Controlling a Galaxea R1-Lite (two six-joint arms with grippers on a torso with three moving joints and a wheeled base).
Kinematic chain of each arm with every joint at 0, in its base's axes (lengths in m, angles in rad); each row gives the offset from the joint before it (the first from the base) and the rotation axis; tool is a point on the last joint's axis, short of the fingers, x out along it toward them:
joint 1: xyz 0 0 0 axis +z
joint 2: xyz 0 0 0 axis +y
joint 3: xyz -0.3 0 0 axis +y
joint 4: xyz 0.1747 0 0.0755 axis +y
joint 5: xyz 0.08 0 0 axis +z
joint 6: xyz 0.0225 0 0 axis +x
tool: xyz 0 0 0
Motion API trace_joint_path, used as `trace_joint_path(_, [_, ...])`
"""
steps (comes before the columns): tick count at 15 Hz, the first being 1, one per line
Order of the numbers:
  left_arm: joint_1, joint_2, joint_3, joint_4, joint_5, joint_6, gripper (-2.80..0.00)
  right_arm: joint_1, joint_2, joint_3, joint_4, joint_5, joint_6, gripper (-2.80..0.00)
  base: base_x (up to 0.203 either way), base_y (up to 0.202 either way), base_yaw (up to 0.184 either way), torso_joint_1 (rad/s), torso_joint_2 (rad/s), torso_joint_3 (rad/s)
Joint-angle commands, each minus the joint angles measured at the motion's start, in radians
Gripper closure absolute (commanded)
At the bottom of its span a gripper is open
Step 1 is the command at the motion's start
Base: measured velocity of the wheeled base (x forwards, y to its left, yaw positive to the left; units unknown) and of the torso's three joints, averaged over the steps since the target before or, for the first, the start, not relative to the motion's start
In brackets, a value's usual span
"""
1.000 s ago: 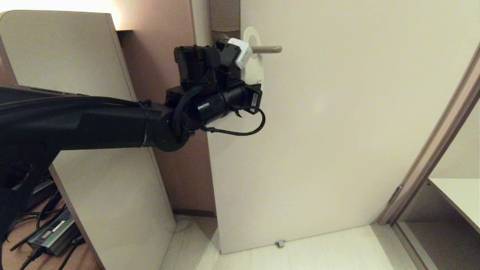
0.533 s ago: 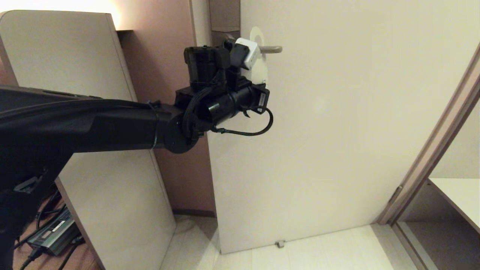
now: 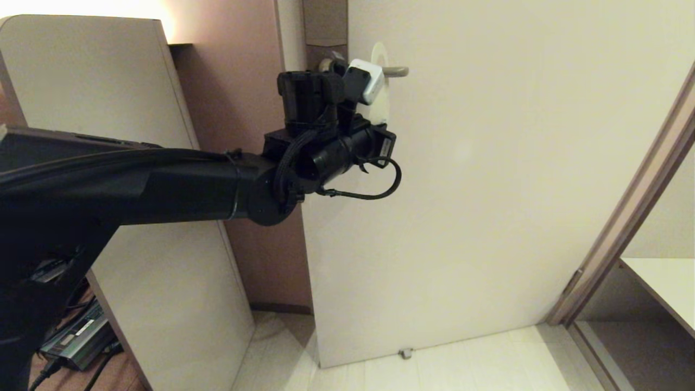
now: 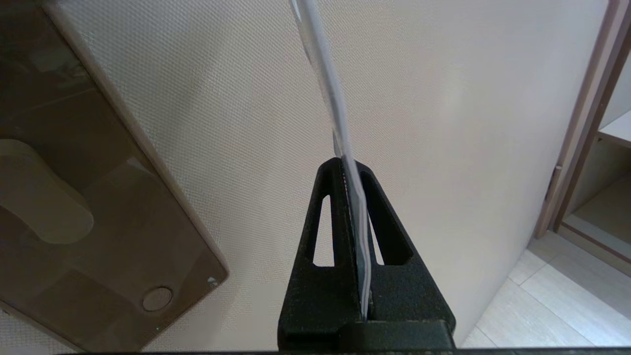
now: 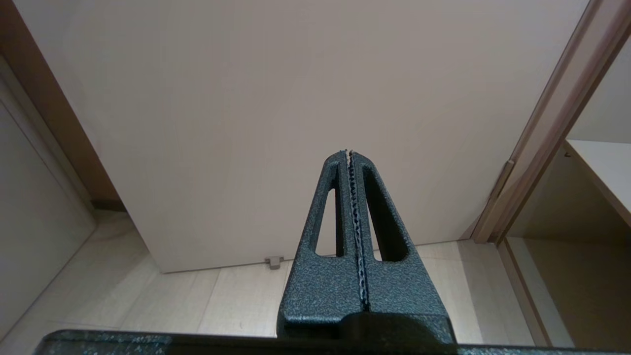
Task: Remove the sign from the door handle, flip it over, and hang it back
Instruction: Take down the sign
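The thin, flat white card sign (image 3: pixel 380 81) with its oval hole is pinched edge-on in the clenched left gripper (image 4: pixel 351 170), up at the slim grey-bronze metal lever door handle (image 3: pixel 393 71), the hole's rim showing around the lever. It looks light, slightly bendy and slick — best held by the plain lower body, away from the hole, as here. The right gripper (image 5: pixel 349 154) is parked low to the right, clenched on nothing — facing the pale door (image 3: pixel 488 163).

Dim warm indoor light, glare top-left behind panel (image 3: pixel 108 81), sign (image 4: pixel 325 84) edge blurred in wrist view.
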Motion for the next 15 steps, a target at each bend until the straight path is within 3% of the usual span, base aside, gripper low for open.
trace_joint_path(1, [-0.003,0.014,-0.007,-0.002,0.001,0.001,0.00,0.000,0.001,0.000,0.000,0.000,0.000,0.00,0.000,0.000,0.000,0.000,0.00,0.000])
trace_joint_path(15, [0.030,0.129,-0.171,0.048,0.006,0.006,0.00,0.000,0.001,0.000,0.000,0.000,0.000,0.00,0.000,0.000,0.000,0.000,0.00,0.000])
